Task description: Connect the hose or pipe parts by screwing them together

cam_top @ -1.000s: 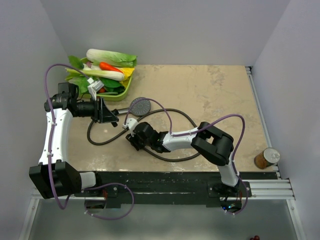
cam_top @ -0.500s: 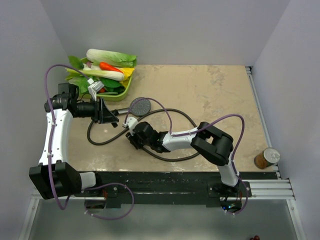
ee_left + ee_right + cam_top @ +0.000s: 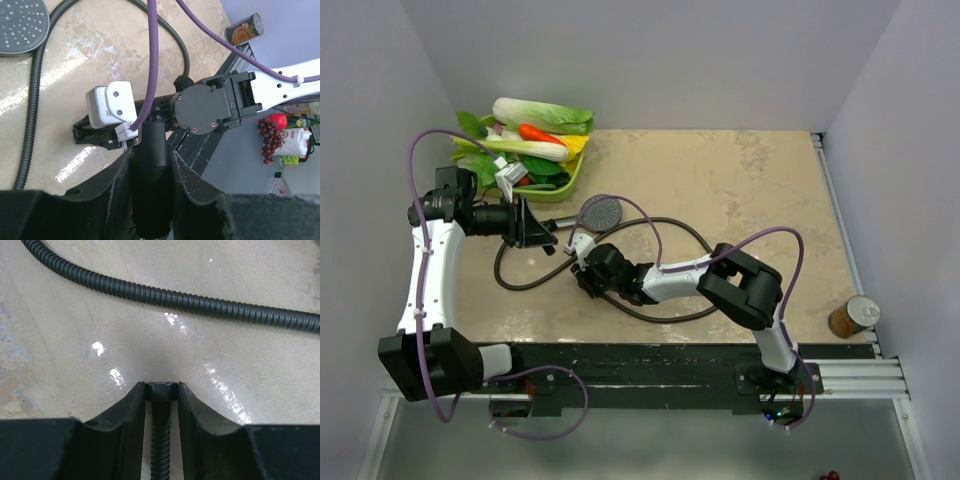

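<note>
**Both grippers clamped on dark hose ends, shower head lying free**

The left gripper (image 3: 152, 161) has its jaws closed on a dark cylindrical end piece (image 3: 151, 192), which stands up between the two fingers. Whether this piece belongs to the hose cannot be told for certain from the left wrist view. It is held above the left part of the beige marbled table (image 3: 750, 180).

The right gripper (image 3: 161, 386) sits low over the tabletop, left of centre and toward the near edge. Its jaws press on both sides of a small dark hex nut (image 3: 161, 391), and ribbed hose runs back from the nut between the fingers.

The long thin dark corrugated hose (image 3: 200, 302) lies in loops across the middle of the table, one stretch passing just ahead of the right fingers.

The dark grey hand shower head (image 3: 601, 211) rests face up on the table toward the far left, apart from both grippers. It lies near a yellow-green tray of toy vegetables (image 3: 574, 180) at the far left corner.
</note>
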You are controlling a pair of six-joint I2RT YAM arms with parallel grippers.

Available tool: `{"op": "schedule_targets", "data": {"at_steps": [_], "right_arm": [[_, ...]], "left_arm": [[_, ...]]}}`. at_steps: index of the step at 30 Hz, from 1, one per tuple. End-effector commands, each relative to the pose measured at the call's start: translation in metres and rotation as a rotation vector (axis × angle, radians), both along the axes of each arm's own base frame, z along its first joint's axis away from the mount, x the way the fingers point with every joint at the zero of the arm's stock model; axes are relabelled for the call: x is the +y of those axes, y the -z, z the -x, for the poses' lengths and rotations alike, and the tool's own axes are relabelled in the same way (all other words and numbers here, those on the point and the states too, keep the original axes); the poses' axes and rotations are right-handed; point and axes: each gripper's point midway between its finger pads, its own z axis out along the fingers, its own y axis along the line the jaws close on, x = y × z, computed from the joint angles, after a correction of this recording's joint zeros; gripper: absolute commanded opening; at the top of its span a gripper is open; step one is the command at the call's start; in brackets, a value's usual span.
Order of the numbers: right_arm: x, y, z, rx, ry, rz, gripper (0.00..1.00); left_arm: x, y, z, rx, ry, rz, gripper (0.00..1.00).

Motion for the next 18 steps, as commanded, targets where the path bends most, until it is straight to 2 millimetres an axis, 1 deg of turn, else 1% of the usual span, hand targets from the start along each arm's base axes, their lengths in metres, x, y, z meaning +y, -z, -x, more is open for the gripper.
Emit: {"op": "schedule_targets", "data": {"at_steps": [1,2,3,5,6,8,9,10,11,12,13,14,16,17,18], "right_arm": [[0.005,-0.012,-0.001,-0.003,-0.001,-0.046,0.27],[0.004,-0.012,0.001,-0.002,-0.004,-0.046,0.23],[0.004,-0.016,0.001,-0.007,-0.004,-0.056,0.11],[0.003,-0.03,0.004,-0.015,-0.013,-0.083,0.0],[0.003,-0.043,0.004,-0.027,-0.015,-0.108,0.0],[-0.001,-0.085,0.014,-0.076,-0.029,-0.178,0.0],[-0.005,-0.103,0.013,-0.121,-0.001,-0.199,0.0],[-0.011,-0.139,0.029,-0.176,-0.01,-0.252,0.0],[-0.018,-0.158,0.033,-0.248,0.001,-0.258,0.0],[-0.031,-0.168,0.034,-0.315,0.058,-0.251,0.0],[-0.031,-0.187,0.053,-0.362,0.04,-0.275,0.0],[-0.039,-0.211,0.058,-0.44,0.022,-0.282,0.0],[-0.042,-0.226,0.071,-0.455,-0.02,-0.279,0.0],[-0.047,-0.242,0.075,-0.457,-0.026,-0.311,0.0],[-0.05,-0.244,0.081,-0.467,-0.062,-0.319,0.0]], "left_arm": [[-0.002,-0.014,0.001,-0.071,0.018,0.03,0.0],[-0.002,-0.014,0.001,-0.069,0.016,0.031,0.0],[-0.002,-0.014,0.001,-0.068,0.016,0.03,0.0],[-0.002,-0.013,0.0,-0.064,0.014,0.031,0.0],[-0.002,-0.014,0.0,-0.064,0.015,0.032,0.0],[-0.002,-0.013,0.0,-0.064,0.017,0.03,0.0],[-0.003,-0.014,0.001,-0.063,0.019,0.035,0.0],[-0.004,-0.015,0.002,-0.066,0.025,0.044,0.0],[-0.004,-0.016,0.002,-0.074,0.032,0.046,0.0],[-0.005,-0.018,0.003,-0.078,0.036,0.05,0.0],[-0.007,-0.021,0.006,-0.083,0.05,0.072,0.0],[-0.008,-0.022,0.006,-0.104,0.073,0.079,0.0],[-0.017,-0.032,0.018,-0.103,0.124,0.131,0.0],[-0.021,-0.034,0.022,-0.126,0.156,0.14,0.0],[-0.031,-0.034,0.029,-0.127,0.202,0.138,0.0]]}}
